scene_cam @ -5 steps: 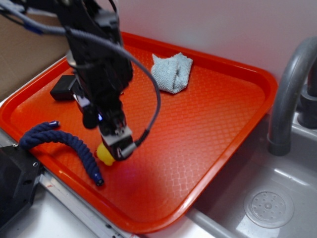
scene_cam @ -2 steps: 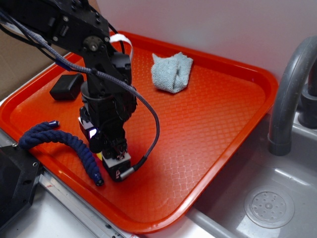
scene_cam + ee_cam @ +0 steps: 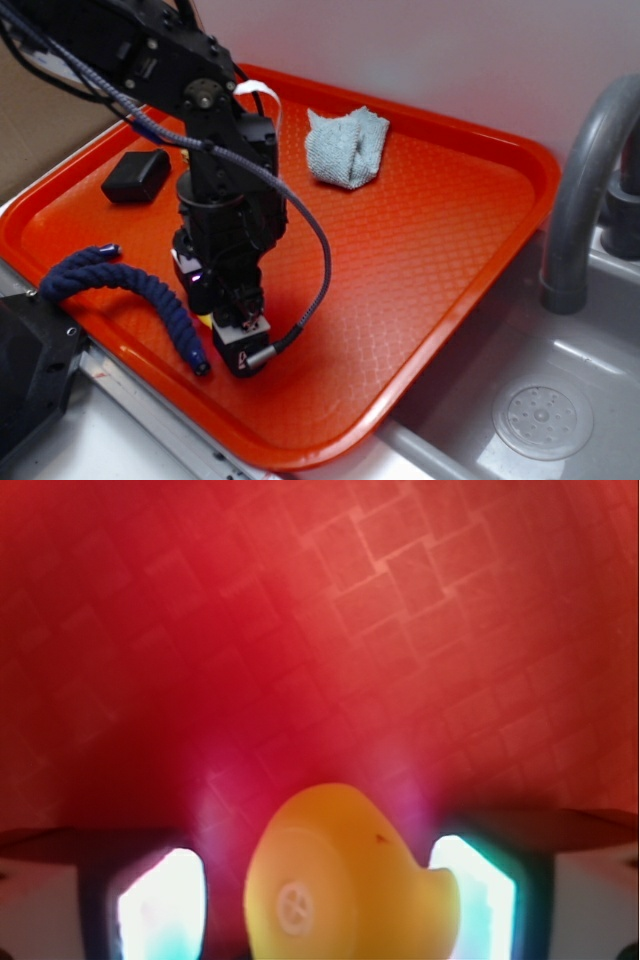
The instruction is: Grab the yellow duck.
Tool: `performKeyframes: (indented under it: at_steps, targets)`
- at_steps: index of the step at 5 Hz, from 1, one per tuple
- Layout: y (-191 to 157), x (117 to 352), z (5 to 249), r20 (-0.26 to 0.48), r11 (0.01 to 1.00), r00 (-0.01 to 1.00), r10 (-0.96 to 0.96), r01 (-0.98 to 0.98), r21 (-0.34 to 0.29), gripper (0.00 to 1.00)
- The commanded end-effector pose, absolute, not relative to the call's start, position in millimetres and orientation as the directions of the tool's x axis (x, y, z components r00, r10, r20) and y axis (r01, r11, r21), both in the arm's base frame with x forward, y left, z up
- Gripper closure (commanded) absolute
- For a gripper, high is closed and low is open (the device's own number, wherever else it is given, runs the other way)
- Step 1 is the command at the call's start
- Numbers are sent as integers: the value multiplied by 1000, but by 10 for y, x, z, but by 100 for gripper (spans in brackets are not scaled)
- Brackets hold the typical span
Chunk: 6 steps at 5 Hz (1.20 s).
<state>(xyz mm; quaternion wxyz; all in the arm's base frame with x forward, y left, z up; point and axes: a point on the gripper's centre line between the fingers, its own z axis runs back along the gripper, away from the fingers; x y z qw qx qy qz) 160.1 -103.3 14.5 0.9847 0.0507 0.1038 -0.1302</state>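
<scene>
I have the claw (image 3: pixel 222 318) down low over the near-left part of the orange tray (image 3: pixel 480 250), and the wrist view shows the yellow duck (image 3: pixel 345 880) sitting between the two fingers (image 3: pixel 160 905), one on each side of it. The claw looks parted around the toy, not yet clamped: I can see a strip of tray between the left finger and the duck's body, so I judge the approach and lowering done and the squeeze and lift left to do.

From the exterior view the duck is almost entirely hidden behind the arm; only a sliver of yellow shows beside the claw, just beside the end of the dark blue rope (image 3: pixel 140 290). I cannot tell from there whether the fingertips touch the tray. The wrist view is blurred and glaring on the finger faces, and the duck's lower half is cut off by the frame edge, so I cannot judge how deep the fingers reach down its sides.

Well apart, far on the tray, lie a grey cloth (image 3: pixel 347 146) and a small black block (image 3: pixel 135 175).
</scene>
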Motion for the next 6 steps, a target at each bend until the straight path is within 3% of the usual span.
performKeyframes:
  at_steps: [1, 2, 3, 4, 5, 6]
  targets:
    - [-905, 1553, 71, -218, 962, 948, -232, 257, 94, 100]
    - [-807, 1703, 269, -186, 969, 960, -208, 229, 98, 100]
    - [-632, 1903, 768, -127, 997, 992, 2, 9, 80, 100]
    - [-554, 2051, 1289, -32, 991, 996, 81, -77, 111, 100]
    - [-330, 2010, 1795, 80, 982, 981, 176, -181, 51, 100]
    - [-219, 1947, 2160, 135, 966, 958, 253, -257, 13, 100]
